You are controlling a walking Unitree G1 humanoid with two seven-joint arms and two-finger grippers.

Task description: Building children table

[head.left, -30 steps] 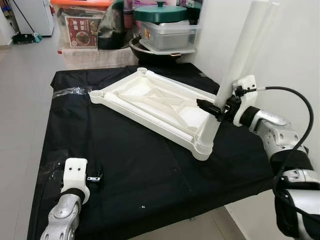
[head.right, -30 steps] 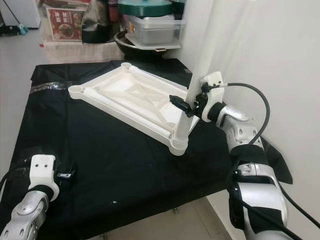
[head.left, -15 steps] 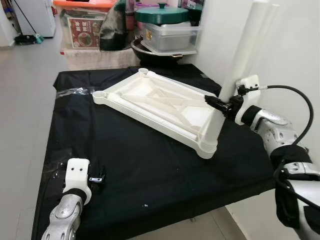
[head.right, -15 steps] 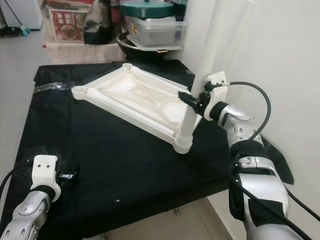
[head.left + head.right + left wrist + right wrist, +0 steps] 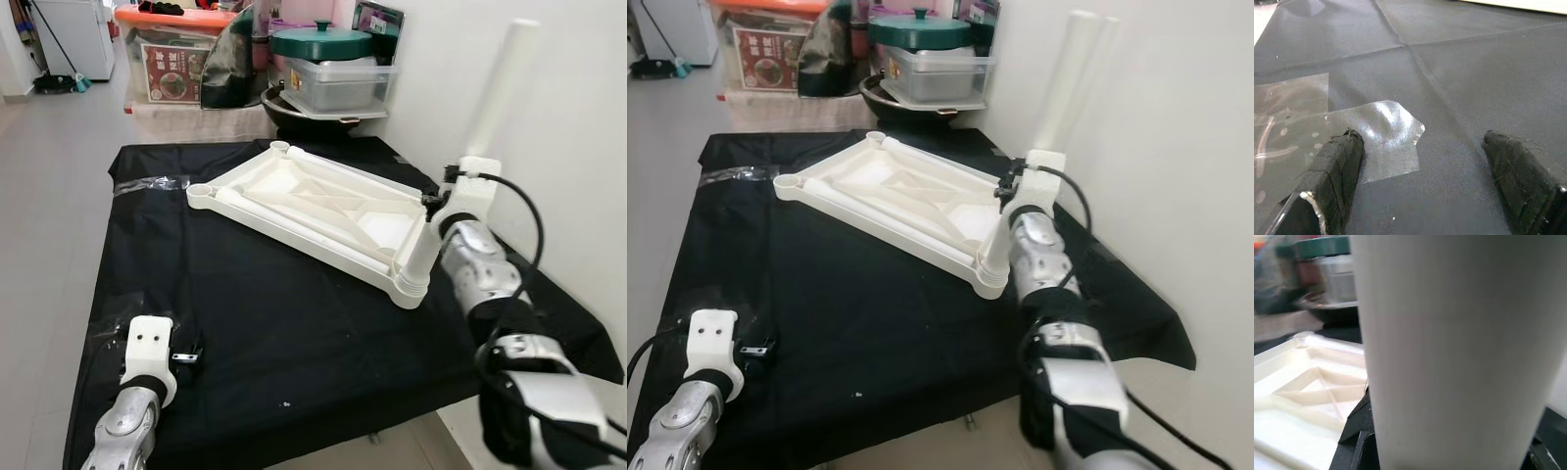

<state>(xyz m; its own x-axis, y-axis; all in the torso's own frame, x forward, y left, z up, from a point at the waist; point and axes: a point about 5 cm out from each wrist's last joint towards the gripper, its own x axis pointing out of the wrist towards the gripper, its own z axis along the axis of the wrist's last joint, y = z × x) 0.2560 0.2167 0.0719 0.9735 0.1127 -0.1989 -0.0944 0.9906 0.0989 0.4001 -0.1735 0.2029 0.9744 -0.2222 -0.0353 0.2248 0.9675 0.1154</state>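
The white children's table top [image 5: 304,201] lies upside down on the black cloth [image 5: 294,333]. A long white table leg [image 5: 495,93] stands in its near right corner socket [image 5: 411,284], leaning slightly to the right. My right gripper [image 5: 434,201] is shut on this leg a little above the socket. In the right wrist view the leg [image 5: 1449,333] sits close up, with a black finger [image 5: 1359,428] at either side. Low at the front left, my left gripper [image 5: 186,351] is open just above the cloth, its fingertips [image 5: 1344,147] straddling a piece of clear tape [image 5: 1386,132].
A white wall [image 5: 568,127] runs close along the right side. Behind the cloth stand storage boxes [image 5: 171,64], a green-lidded pot [image 5: 321,41] and a dark pan [image 5: 304,108]. Clear tape [image 5: 147,183] lies at the cloth's far left. Bare floor [image 5: 49,196] lies to the left.
The camera has shifted. My right arm has swung in closer to my body, still holding the leg, which stays in its socket. The left arm rests as before.
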